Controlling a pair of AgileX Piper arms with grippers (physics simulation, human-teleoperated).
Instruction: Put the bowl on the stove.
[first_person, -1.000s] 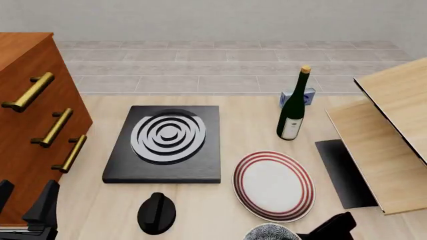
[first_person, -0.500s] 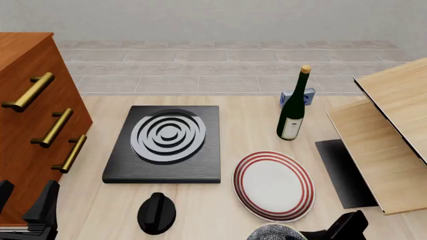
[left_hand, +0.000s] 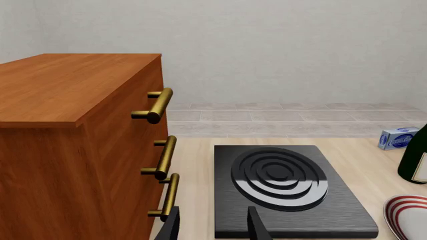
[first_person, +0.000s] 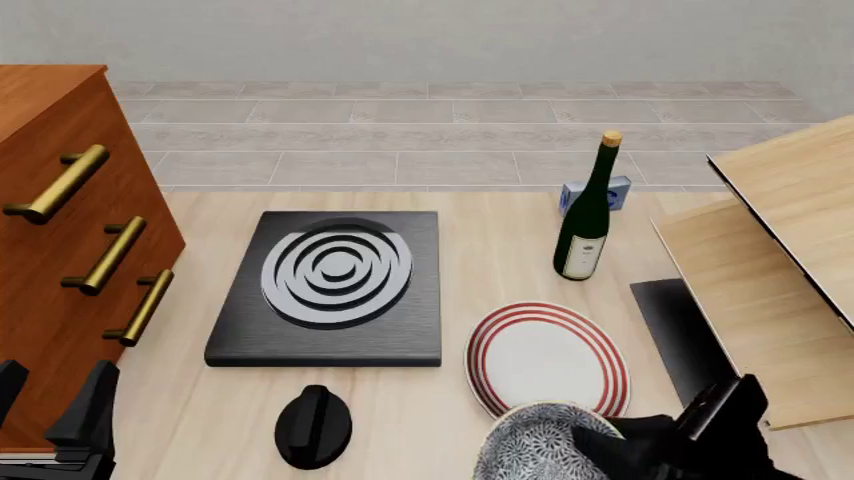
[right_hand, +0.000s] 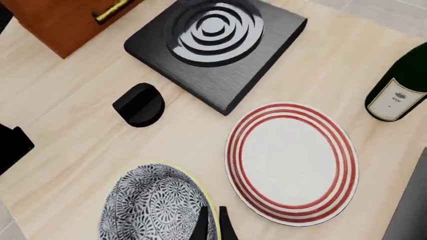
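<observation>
The speckled grey-white bowl (first_person: 534, 443) is tilted and held off the table at the near edge, partly overlapping the plate in the front view. My right gripper (first_person: 597, 441) is shut on its rim. In the right wrist view the two fingers (right_hand: 202, 224) pinch the bowl's (right_hand: 155, 204) edge. The stove (first_person: 334, 285), a black slab with grey rings, lies at centre-left, bare on top; it also shows in the right wrist view (right_hand: 217, 47) and the left wrist view (left_hand: 287, 192). My left gripper (first_person: 54, 390) is open and empty at the near left, by the cabinet.
A white plate with red rings (first_person: 547, 368) lies right of the stove. A black knob (first_person: 312, 427) sits in front of the stove. A wine bottle (first_person: 585, 215) and a small blue box (first_person: 597, 195) stand behind the plate. A wooden drawer cabinet (first_person: 67, 250) is at the left and wooden panels (first_person: 774, 280) at the right.
The bowl has come up off the table in my right gripper and shows more fully at the near edge. The right arm has risen with it. The left arm has not moved.
</observation>
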